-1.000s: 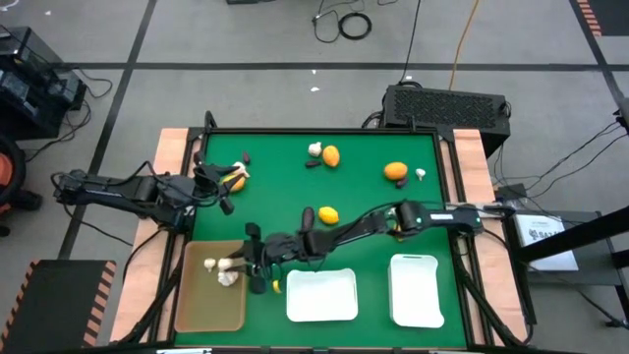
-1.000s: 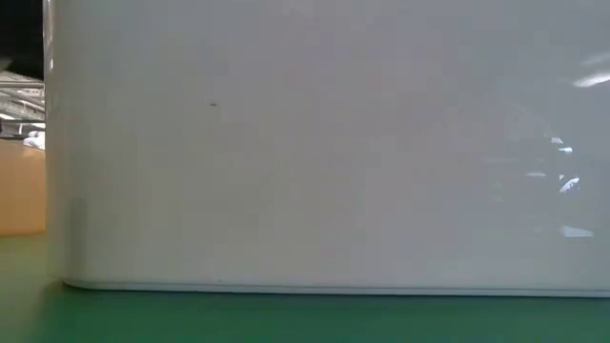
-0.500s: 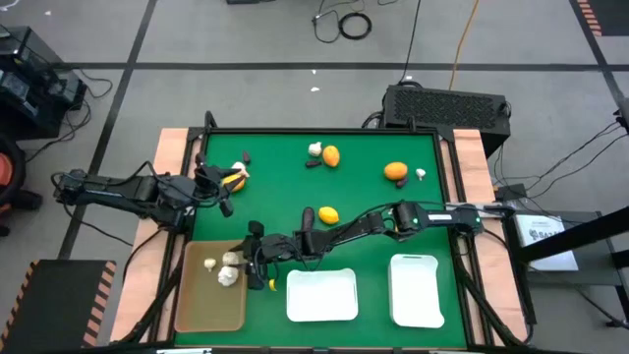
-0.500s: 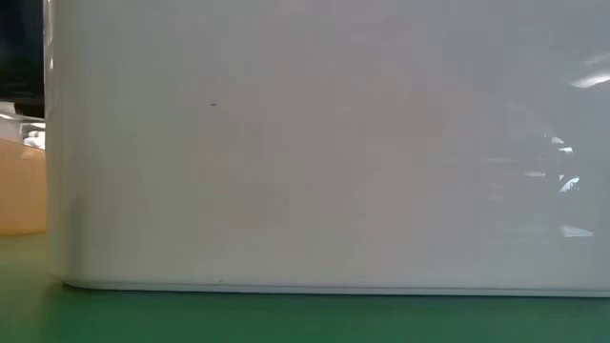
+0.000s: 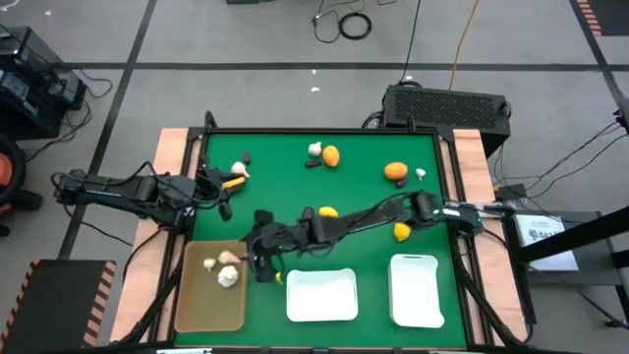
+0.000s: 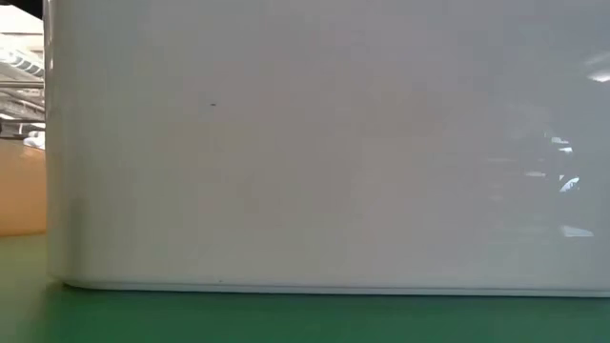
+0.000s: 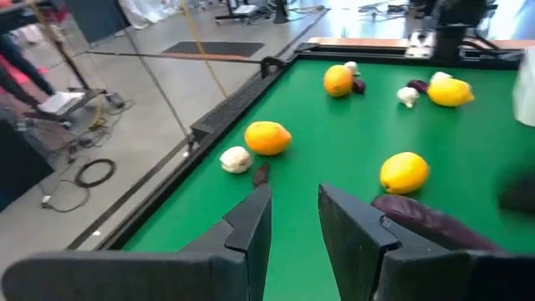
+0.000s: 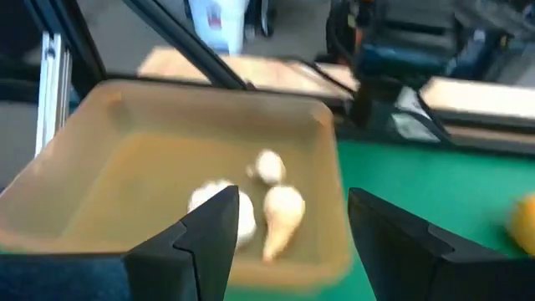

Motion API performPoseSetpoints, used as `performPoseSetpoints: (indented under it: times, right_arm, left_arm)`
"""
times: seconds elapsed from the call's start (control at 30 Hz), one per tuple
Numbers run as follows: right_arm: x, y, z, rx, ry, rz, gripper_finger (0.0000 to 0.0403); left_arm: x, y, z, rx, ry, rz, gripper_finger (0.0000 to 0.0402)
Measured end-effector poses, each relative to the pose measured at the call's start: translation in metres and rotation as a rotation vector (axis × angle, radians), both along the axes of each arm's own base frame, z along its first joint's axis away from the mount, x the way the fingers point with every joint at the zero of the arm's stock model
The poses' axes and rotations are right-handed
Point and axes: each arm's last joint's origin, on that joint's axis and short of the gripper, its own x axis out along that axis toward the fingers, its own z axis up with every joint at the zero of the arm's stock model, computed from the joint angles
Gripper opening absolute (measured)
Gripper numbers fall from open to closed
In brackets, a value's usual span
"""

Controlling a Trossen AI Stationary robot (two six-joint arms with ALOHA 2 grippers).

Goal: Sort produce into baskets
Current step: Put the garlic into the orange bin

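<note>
The bench point(image 5: 364, 202) is green, one basket point(image 5: 208, 303) tan with whitish bulbs point(image 5: 225, 267) inside, two baskets point(image 5: 321, 296) white, the citrus point(image 5: 395, 171) orange and yellow.

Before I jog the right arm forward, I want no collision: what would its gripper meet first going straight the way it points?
Probably the tan basket: the right gripper, open and empty, faces its near rim, with three whitish bulbs lying inside just beyond. Depth is unclear, so it may pass above the rim.
</note>
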Motion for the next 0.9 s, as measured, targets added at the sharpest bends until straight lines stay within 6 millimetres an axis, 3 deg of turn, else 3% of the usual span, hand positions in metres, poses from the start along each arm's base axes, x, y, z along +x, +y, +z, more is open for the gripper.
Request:
performPoseSetpoints:
  times: [0.27, 0.4, 0.63, 0.83, 0.9]
  right_arm:
    - [-0.067, -0.031, 0.084, -0.018, 0.247, -0.064, 0.0214]
    - [-0.095, -0.045, 0.109, -0.009, 0.323, -0.104, 0.0215]
    - [-0.142, -0.062, 0.127, -0.038, 0.532, -0.285, 0.0215]
    - [-0.183, -0.074, 0.12, -0.031, 0.861, -0.547, 0.0215]
    - [-0.184, -0.078, 0.114, -0.025, 0.861, -0.619, 0.0215]
  left_arm:
    - [0.0, -0.001, 0.0, -0.007, -0.003, -0.017, 0.0109]
    - [0.001, -0.001, 0.0, -0.029, -0.009, -0.011, 0.0109]
    - [0.005, -0.001, -0.003, -0.026, 0.015, -0.011, 0.0109]
    - [0.01, -0.002, -0.006, -0.023, 0.041, -0.01, 0.0109]
    - [0.011, -0.002, -0.007, -0.022, 0.048, -0.01, 0.0109]
